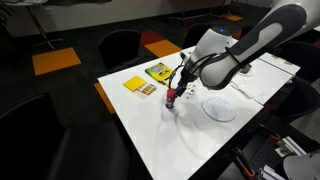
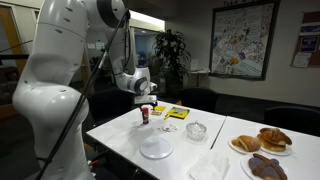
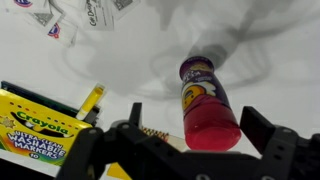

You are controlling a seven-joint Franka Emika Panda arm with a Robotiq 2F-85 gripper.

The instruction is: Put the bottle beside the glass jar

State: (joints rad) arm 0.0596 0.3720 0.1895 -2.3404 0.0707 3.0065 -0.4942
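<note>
Meeting room: white table (image 1: 200, 140) on dark carpet (image 1: 80, 110).
Orange squares (image 1: 55, 62) break up the carpet, and black chairs (image 1: 120, 45) stand around the table. In an exterior view a framed poster (image 2: 243, 38) hangs on the pale wall (image 2: 200, 50), with a leafy plant (image 2: 170, 50) near it. The light is even and indoor.

The bottle (image 3: 205, 100) looks glossy plastic, the table (image 3: 285, 60) smooth white.
</note>
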